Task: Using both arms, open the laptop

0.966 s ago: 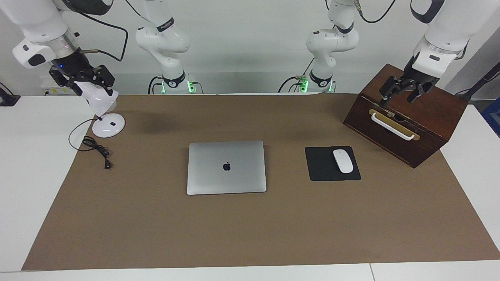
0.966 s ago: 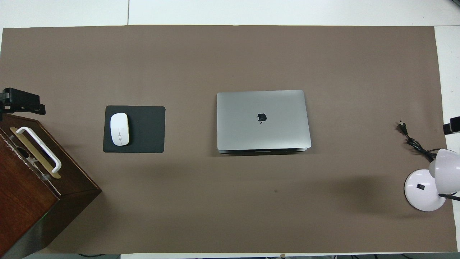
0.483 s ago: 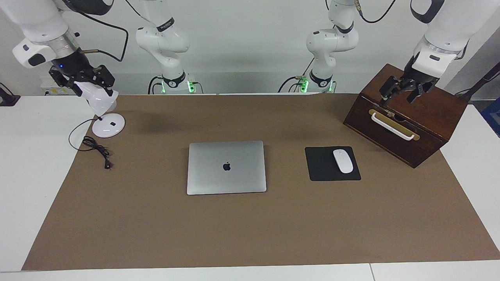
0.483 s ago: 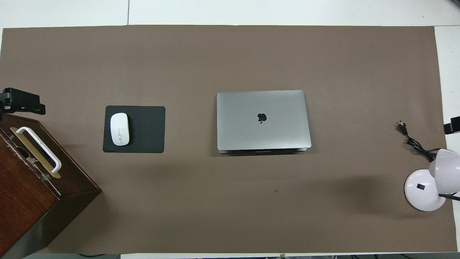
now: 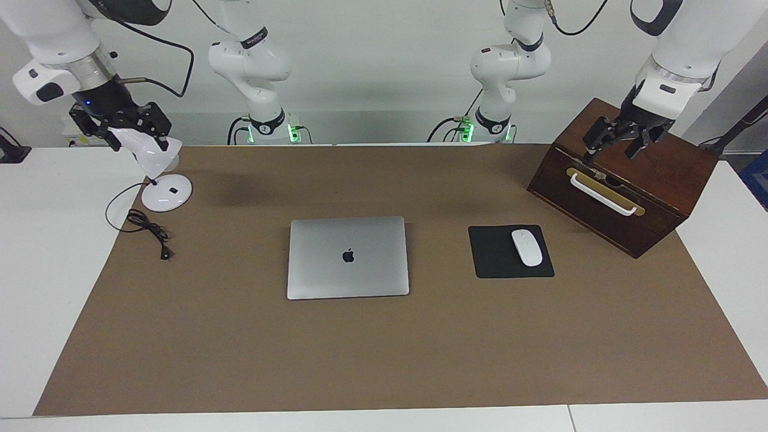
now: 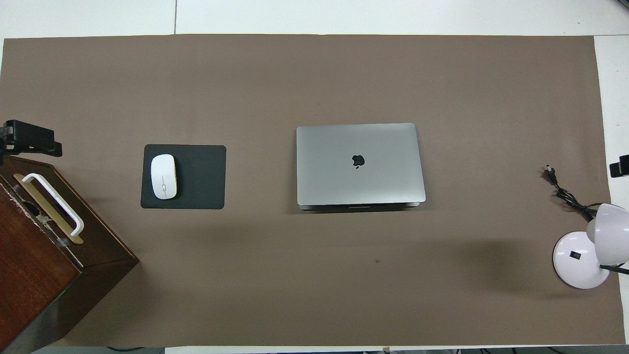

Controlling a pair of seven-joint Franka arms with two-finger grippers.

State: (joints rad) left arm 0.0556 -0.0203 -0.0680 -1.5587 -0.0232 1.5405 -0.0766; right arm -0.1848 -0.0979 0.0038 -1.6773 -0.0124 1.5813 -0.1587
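Observation:
The laptop (image 5: 348, 258) (image 6: 358, 162) lies shut and flat in the middle of the brown mat, its lid with the dark logo facing up. Nothing touches it. My left gripper (image 5: 612, 150) hangs open over the top of the wooden box at the left arm's end of the table; only its black tip (image 6: 30, 138) shows in the overhead view. My right gripper (image 5: 123, 129) hangs open above the head of the white lamp at the right arm's end, holding nothing. Both are well off to the sides of the laptop.
A black mouse pad (image 5: 510, 252) with a white mouse (image 5: 527, 247) lies beside the laptop toward the left arm's end. A dark wooden drawer box (image 5: 624, 180) with a white handle stands past it. A white desk lamp (image 5: 167, 192) and its black cord (image 5: 150, 231) sit at the right arm's end.
The right gripper has drifted slightly outward, away from the laptop and toward the table's end. The left arm and the laptop have not moved.

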